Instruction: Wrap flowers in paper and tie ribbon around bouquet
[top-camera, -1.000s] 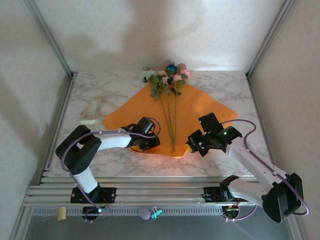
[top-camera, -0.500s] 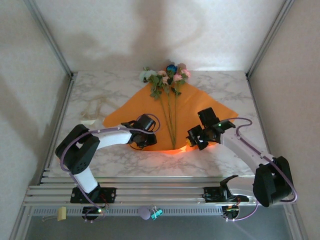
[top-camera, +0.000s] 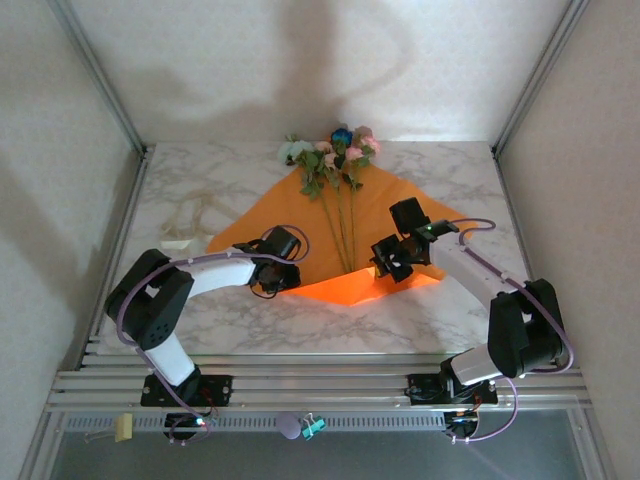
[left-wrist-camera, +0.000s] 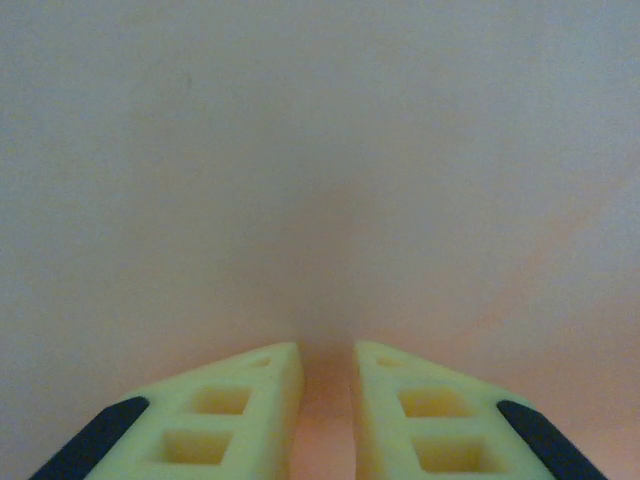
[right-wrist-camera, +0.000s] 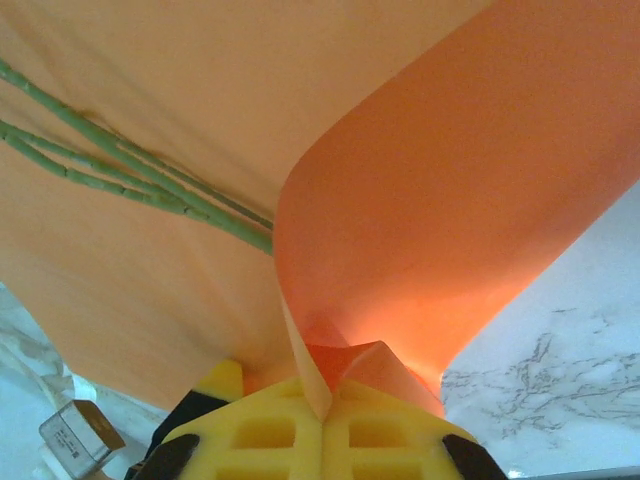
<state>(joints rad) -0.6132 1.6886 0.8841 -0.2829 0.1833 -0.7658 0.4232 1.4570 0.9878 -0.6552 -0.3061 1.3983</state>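
Paper lies on the worktop under the flowers, near edge clamped in my right hand; whether my left hand, jaws barely apart, grips it I cannot tell.

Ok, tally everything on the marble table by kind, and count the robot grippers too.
bright orange paper sheet: 1
bunch of artificial flowers on green stems: 1
limp cream ribbon: 1
two-finger grippers: 2, left gripper and right gripper
Total: 5
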